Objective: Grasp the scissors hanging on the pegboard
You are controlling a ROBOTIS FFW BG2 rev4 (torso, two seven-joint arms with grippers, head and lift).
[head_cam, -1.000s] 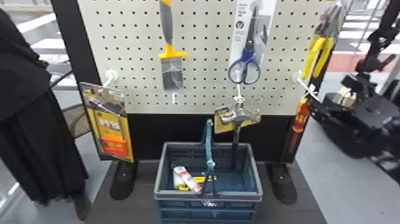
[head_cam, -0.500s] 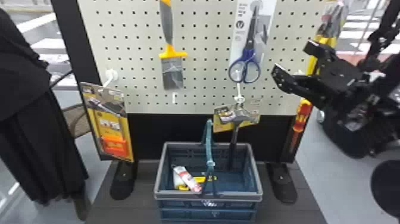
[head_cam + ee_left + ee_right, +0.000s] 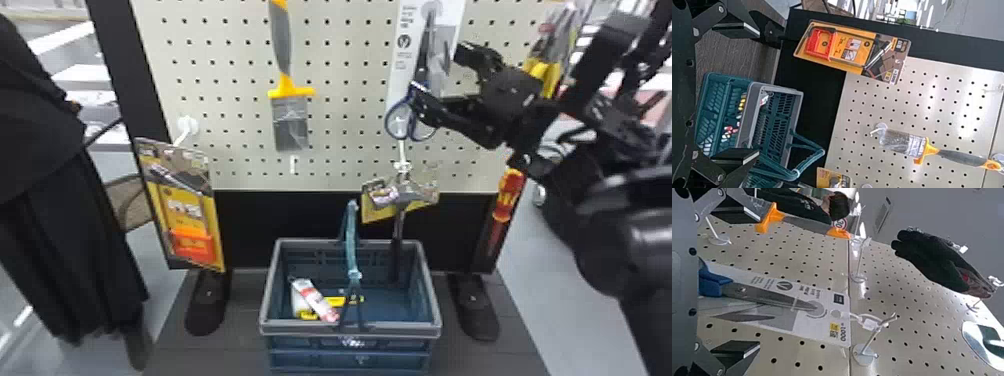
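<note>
The scissors (image 3: 406,120), with blue handles and dark blades on a white card, hang on the pegboard (image 3: 225,75) at the upper right. My right gripper (image 3: 442,82) comes in from the right and stands open, one finger on each side of the scissors near the handles. In the right wrist view the blue handle and blades (image 3: 762,297) lie between the open fingers (image 3: 734,350), which do not press on them. My left gripper (image 3: 746,92) is open and holds nothing, off to the left of the board, facing it and the basket (image 3: 750,117).
A yellow-collared scraper (image 3: 287,90) hangs left of the scissors, and a packaged hammer (image 3: 400,192) just below them. Yellow pliers (image 3: 545,65) and a red screwdriver (image 3: 505,200) hang at the board's right edge. A blue basket (image 3: 425,280) stands on the stand's dark base below.
My right arm has swung in from the right side to the pegboard. Its open fingers now bracket the scissors, which hang where they were.
</note>
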